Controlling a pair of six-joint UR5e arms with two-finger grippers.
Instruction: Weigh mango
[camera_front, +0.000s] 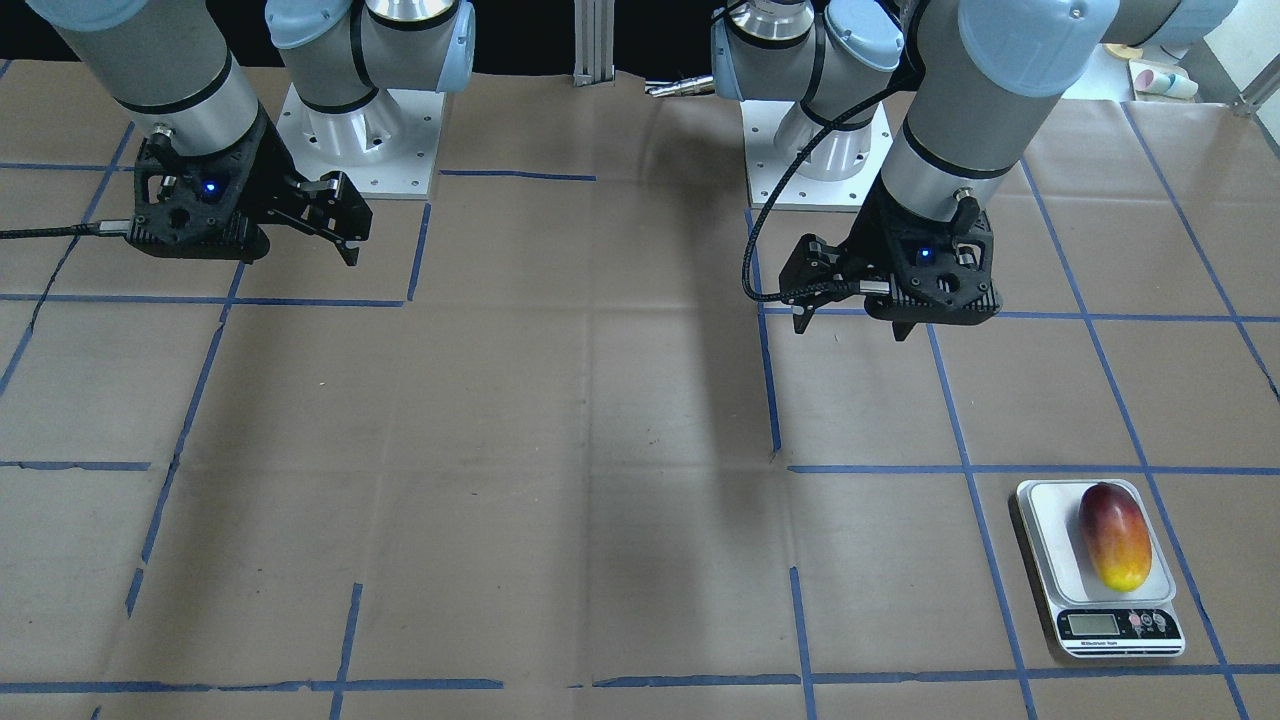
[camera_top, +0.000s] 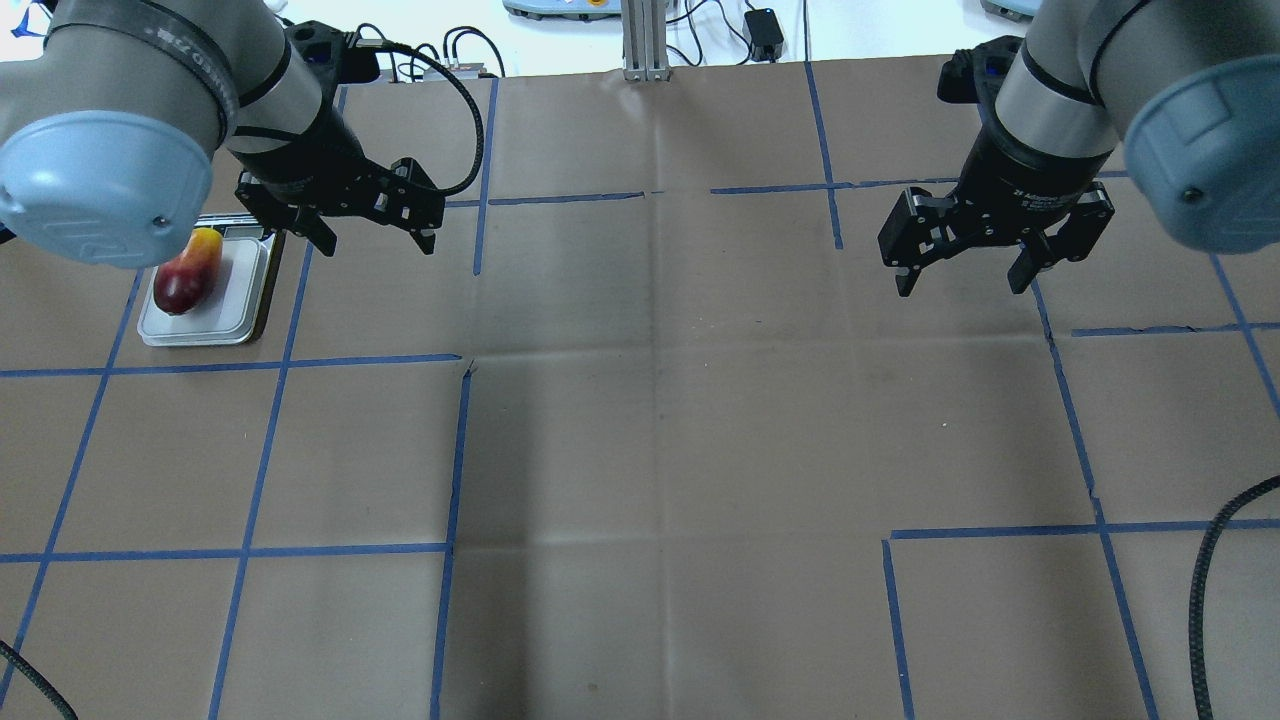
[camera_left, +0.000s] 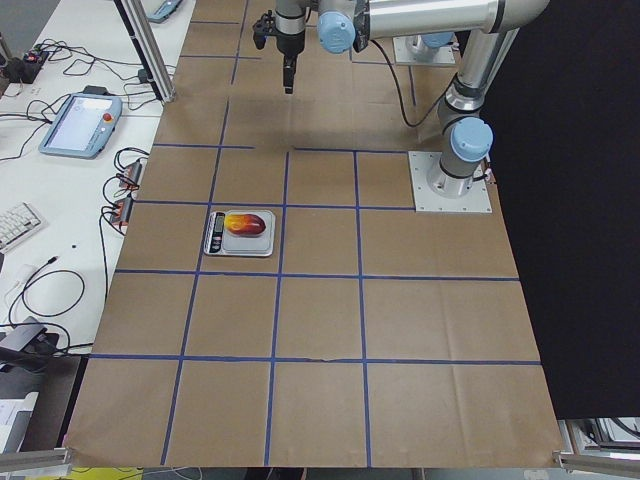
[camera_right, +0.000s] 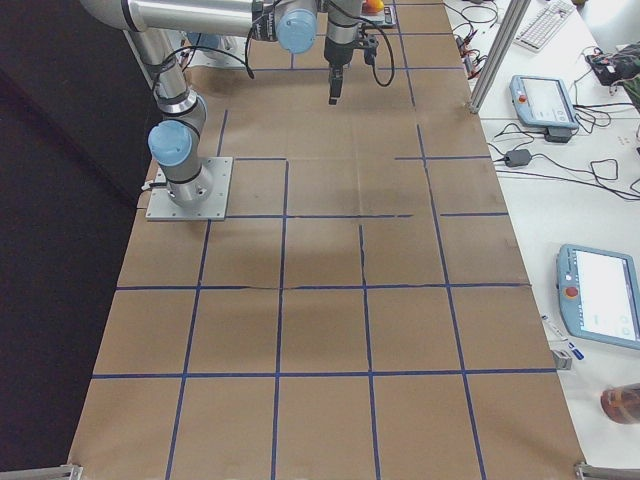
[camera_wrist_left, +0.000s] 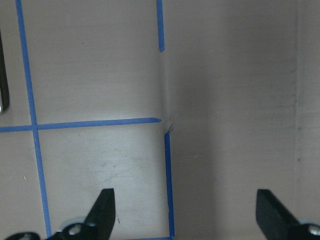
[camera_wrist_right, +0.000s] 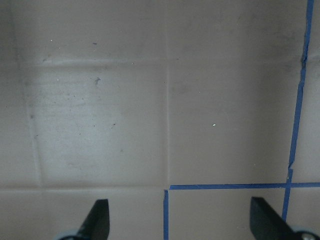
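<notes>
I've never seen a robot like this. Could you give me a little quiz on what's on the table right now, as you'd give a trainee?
1. True or false: the mango lies on the scale.
2. Pick one. The left gripper and the right gripper are: A) both open and empty; B) both shut; C) one of them holding the mango.
3. Fill in: the mango's yellow end points toward the scale's ____.

Key: 1 true; 2 A; 3 display.
</notes>
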